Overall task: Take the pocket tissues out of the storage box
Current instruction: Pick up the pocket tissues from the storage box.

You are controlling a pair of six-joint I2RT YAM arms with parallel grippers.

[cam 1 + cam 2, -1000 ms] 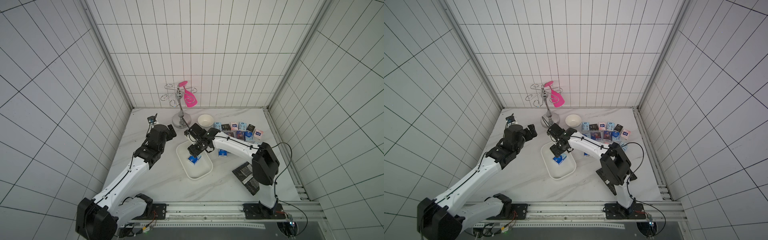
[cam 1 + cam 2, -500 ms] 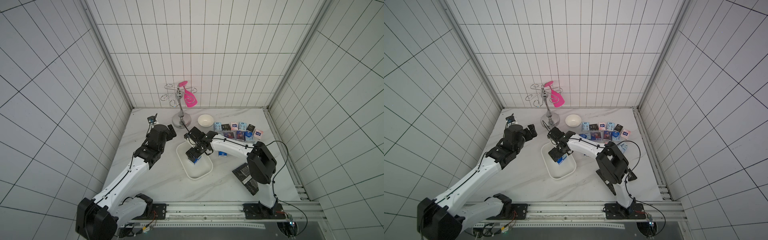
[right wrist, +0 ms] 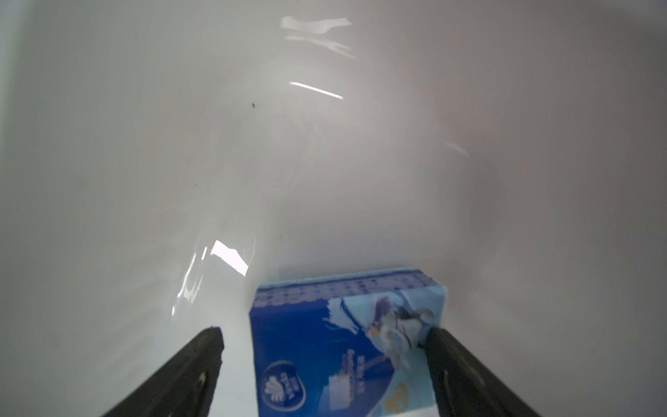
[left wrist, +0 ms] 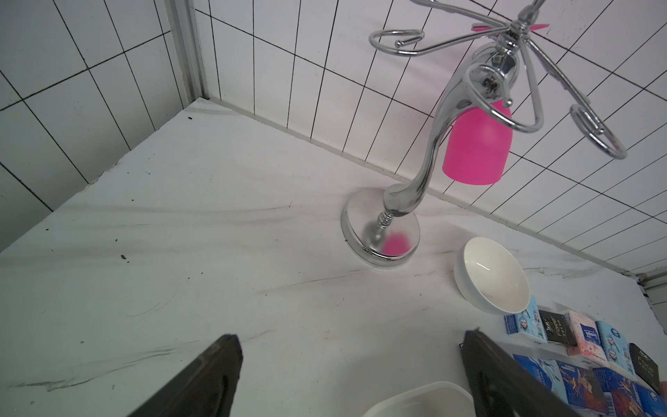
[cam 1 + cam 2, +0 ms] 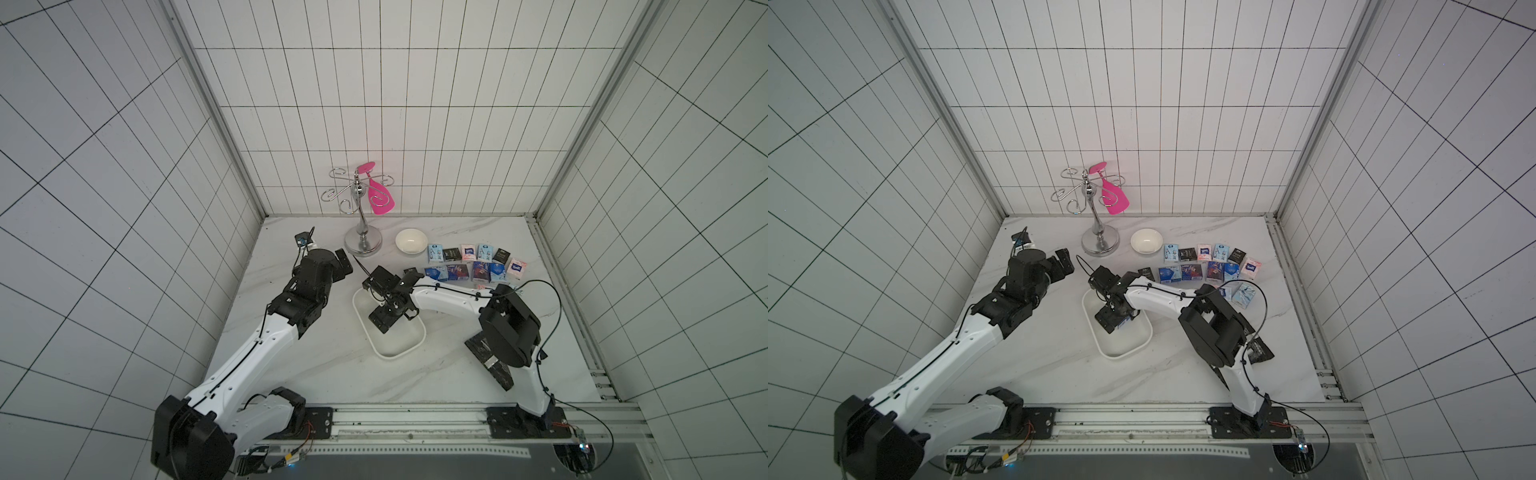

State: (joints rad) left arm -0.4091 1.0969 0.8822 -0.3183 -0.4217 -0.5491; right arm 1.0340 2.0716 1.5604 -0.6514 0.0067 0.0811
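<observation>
The right gripper (image 3: 323, 333) stands spread inside the storage box (image 3: 325, 144), astride a blue pack of pocket tissues (image 3: 325, 364), with one finger touching its edge. Its print is too blurred to read. The left gripper (image 4: 352, 336) gapes empty beside the box.

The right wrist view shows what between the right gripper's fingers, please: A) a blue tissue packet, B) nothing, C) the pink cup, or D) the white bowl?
A: a blue pocket tissue packet lies on the storage box floor between the spread fingers of the right gripper.
</observation>
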